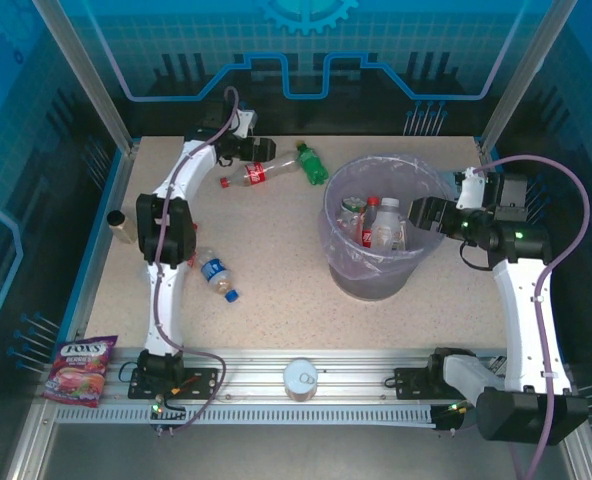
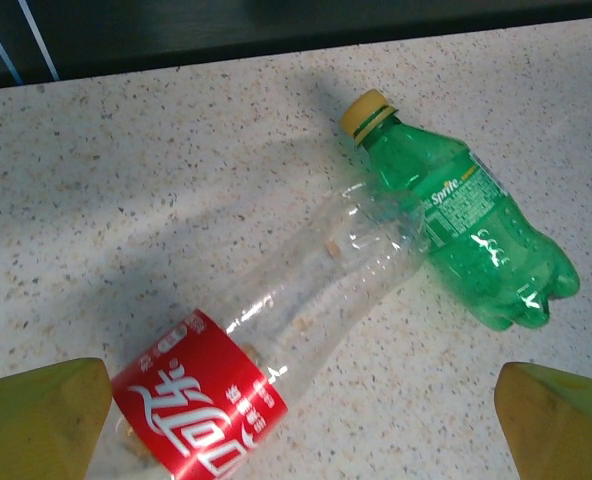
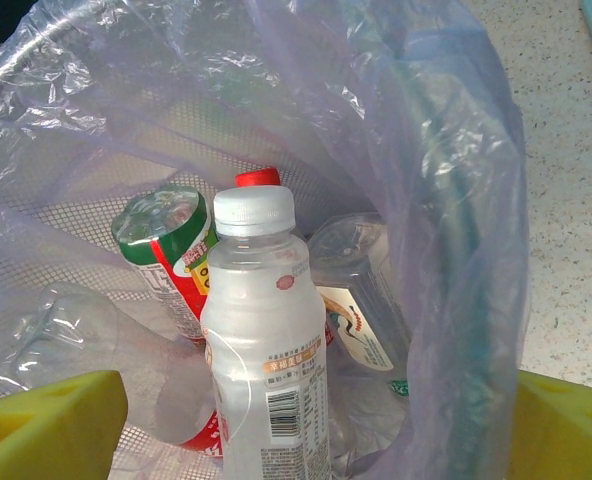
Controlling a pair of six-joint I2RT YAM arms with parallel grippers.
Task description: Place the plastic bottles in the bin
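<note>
Up close, the left end effector (image 2: 301,400) has its yellow fingers (image 2: 41,420) spread wide and grips nothing. It hovers at the labelled end of a clear bottle with a red label (image 2: 276,330), which lies on its side on the speckled tabletop (image 2: 126,180). A green bottle (image 2: 466,235) with a yellow cap lies just beside that bottle's far end, also on its side. Both are at the far side of the tabletop, left of the bin (image 1: 376,285).

The right end effector (image 3: 311,430) is likewise spread wide with nothing in its grip, and hangs over the bin's right rim. Below it, inside the pale-purple bag (image 3: 456,200), a white-capped bottle (image 3: 266,340) stands upright, apart from both fingers. Beside it is a bottle with a red and green label (image 3: 166,255), and a red cap (image 3: 257,178) shows behind.

Farther out, a blue-labelled bottle (image 1: 216,272) lies beside the left arm, well apart from the bin. A tin can (image 1: 301,380) stands on the near rail, a sweets packet (image 1: 76,368) lies at the near left corner, and a small amber jar (image 1: 121,225) stands at the left edge.
</note>
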